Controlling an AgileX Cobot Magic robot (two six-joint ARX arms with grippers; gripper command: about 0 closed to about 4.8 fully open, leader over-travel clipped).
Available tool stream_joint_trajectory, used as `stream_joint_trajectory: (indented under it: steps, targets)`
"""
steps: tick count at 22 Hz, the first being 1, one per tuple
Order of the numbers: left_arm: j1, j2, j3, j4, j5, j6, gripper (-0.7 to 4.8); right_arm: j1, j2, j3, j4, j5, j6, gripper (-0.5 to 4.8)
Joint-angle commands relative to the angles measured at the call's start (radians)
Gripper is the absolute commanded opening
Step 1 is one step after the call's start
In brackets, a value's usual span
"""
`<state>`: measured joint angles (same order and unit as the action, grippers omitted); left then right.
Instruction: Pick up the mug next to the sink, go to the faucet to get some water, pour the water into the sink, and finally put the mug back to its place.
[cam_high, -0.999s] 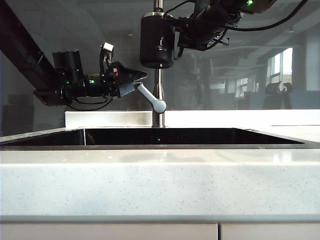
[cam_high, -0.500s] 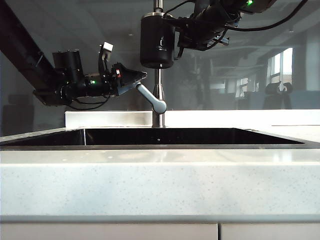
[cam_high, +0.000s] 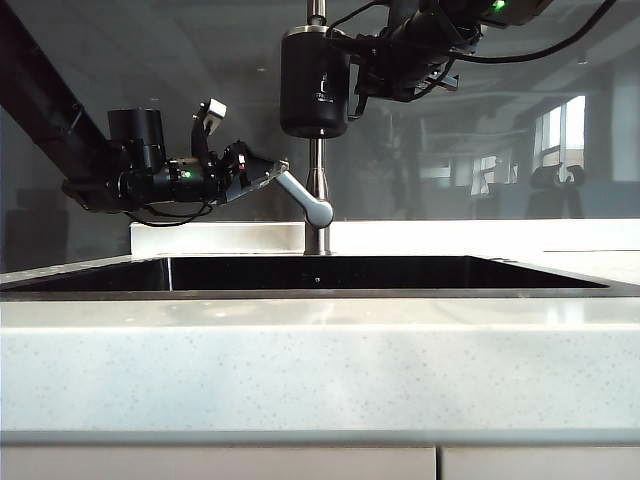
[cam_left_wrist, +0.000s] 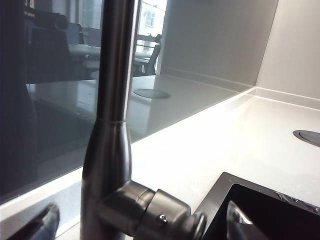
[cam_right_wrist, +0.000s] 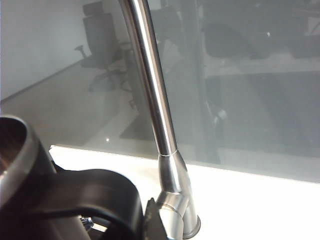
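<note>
High in the exterior view the black mug (cam_high: 314, 85) hangs upright in front of the faucet (cam_high: 317, 190) pipe, over the sink (cam_high: 400, 272). My right gripper (cam_high: 358, 62) is shut on its handle from the right. In the right wrist view the mug (cam_right_wrist: 20, 165) and its handle (cam_right_wrist: 100, 195) fill the corner by my right gripper (cam_right_wrist: 120, 222), with the faucet (cam_right_wrist: 155, 110) just behind. My left gripper (cam_high: 272, 170) stands open at the tip of the lever handle (cam_high: 308, 198). The left wrist view shows the lever handle (cam_left_wrist: 160, 217) between its fingertips (cam_left_wrist: 42, 225), touching neither.
A dark glass wall rises behind the faucet. A white raised ledge (cam_high: 215, 236) runs along the sink's back edge. The white speckled counter (cam_high: 320, 360) fronts the sink. A round dark disc (cam_left_wrist: 307, 137) is set in the counter beyond the sink.
My left gripper has rolled and tilted lower at the lever's tip, still open. The lever, the mug and the right arm have not moved.
</note>
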<state>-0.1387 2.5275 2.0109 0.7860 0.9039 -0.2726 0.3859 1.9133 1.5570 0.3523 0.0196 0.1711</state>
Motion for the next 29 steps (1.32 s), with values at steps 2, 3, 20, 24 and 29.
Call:
stream_joint_trajectory:
  steps: [2,3,20,24,29]
  targets:
    - [0.001,-0.005,0.004,0.003,-0.004,0.015,4.28,0.001,-0.011,0.012,0.049,0.004,0.008,-0.06]
    - [0.001,-0.005,0.004,0.003,-0.008,0.015,4.28,0.001,-0.011,0.012,0.049,0.003,0.008,-0.06]
    - [0.002,-0.005,0.004,-0.031,-0.251,0.038,4.27,0.001,-0.011,0.012,0.049,0.004,0.008,-0.06]
    - [0.008,-0.005,0.004,-0.030,-0.264,0.038,4.27,0.001,-0.011,0.012,0.049,0.004,0.008,-0.06]
    - [0.027,-0.005,0.004,-0.040,-0.267,0.026,4.27,0.001,-0.011,0.012,0.049,0.004,0.008,-0.06]
